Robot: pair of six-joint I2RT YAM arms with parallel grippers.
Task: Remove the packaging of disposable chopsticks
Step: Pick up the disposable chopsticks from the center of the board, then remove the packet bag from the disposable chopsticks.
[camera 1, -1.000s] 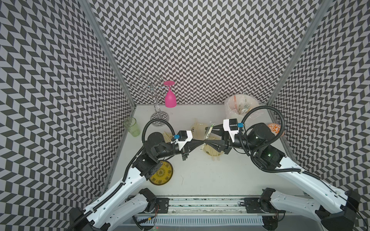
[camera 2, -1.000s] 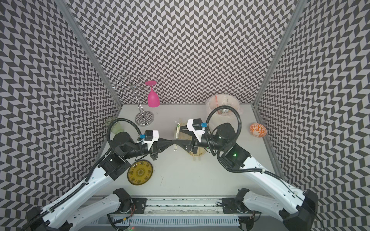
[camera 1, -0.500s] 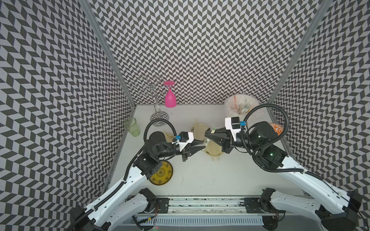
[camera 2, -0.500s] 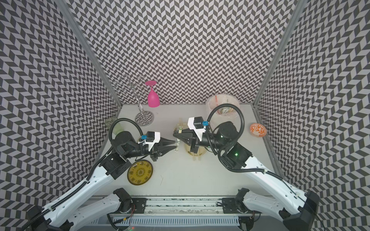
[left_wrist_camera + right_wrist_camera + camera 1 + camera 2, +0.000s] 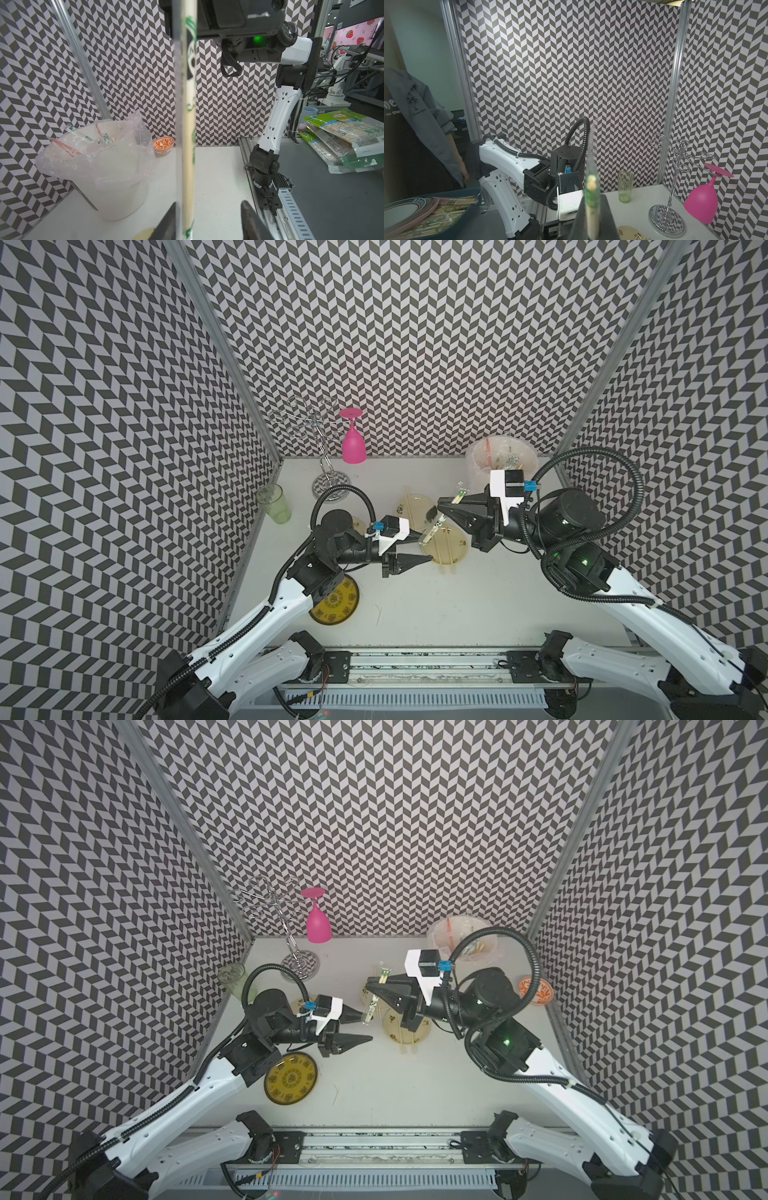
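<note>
A pair of disposable chopsticks still in its clear green-printed packaging (image 5: pixel 432 531) (image 5: pixel 371 1006) hangs slanted above the plates. My right gripper (image 5: pixel 441 506) (image 5: pixel 592 218) is shut on its upper part, the sleeve (image 5: pixel 591 199) rising between the fingers. My left gripper (image 5: pixel 424 548) (image 5: pixel 207 220) stands open around the sleeve's lower end. In the left wrist view the sleeve (image 5: pixel 188 124) lies close beside one finger (image 5: pixel 168 222), well apart from the other finger (image 5: pixel 249 220). Bare chopsticks (image 5: pixel 452 562) rest across a beige plate (image 5: pixel 461 541).
A white bin lined with a plastic bag (image 5: pixel 478 464) holds empty sleeves at the back right. A second pale plate (image 5: pixel 409 504), a yellow plate (image 5: pixel 334 603), a green cup (image 5: pixel 274 504), a chrome rack (image 5: pixel 328 489) with a pink glass (image 5: pixel 353 443) and an orange bowl (image 5: pixel 536 990) stand around.
The left gripper, shut on the wrapped chopsticks a second ago, has opened. The right gripper, open then, has shut on them. The arms have drawn slightly apart.
</note>
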